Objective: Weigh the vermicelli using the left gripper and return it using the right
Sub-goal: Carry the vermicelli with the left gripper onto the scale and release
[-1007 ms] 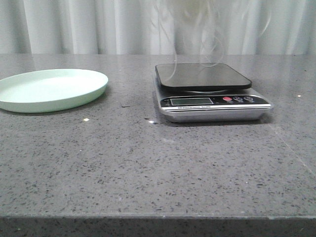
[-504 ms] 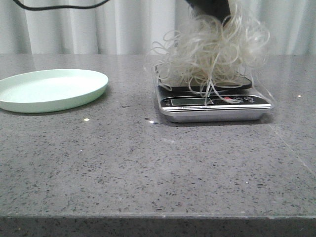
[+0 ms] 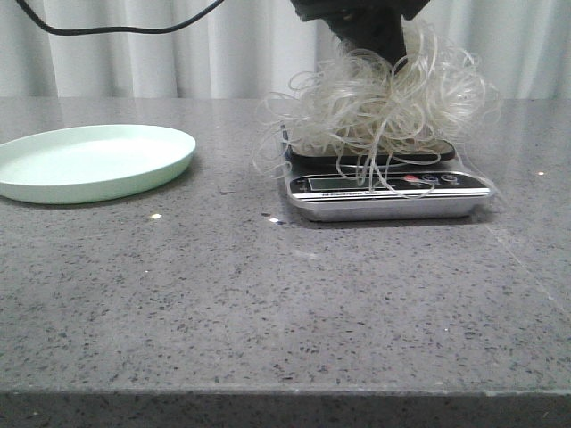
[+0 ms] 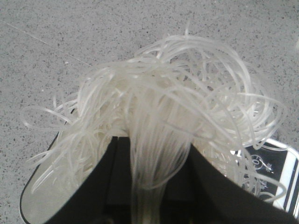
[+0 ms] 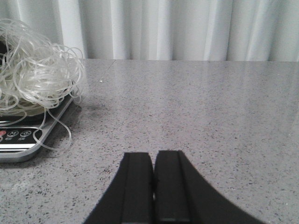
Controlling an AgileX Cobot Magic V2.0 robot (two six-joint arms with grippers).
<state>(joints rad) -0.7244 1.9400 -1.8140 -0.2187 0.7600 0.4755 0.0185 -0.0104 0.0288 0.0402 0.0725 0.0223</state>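
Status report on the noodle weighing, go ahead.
Left gripper shut on vermicelli, bundle down on scale. Right gripper shut, empty. Strands drape the display.

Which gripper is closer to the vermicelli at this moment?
Left. The left gripper is shut on the vermicelli, holding it from above on the scale. The right gripper sits low over the table, off to the scale's side, touching nothing.

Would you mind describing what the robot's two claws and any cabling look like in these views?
Both claws are matte black. The right claw has two flat, rectangular fingers widening into curved bases. The left claw shows the same broad, curved black fingers. A thin black cable loops before the white curtain. No markings are visible.
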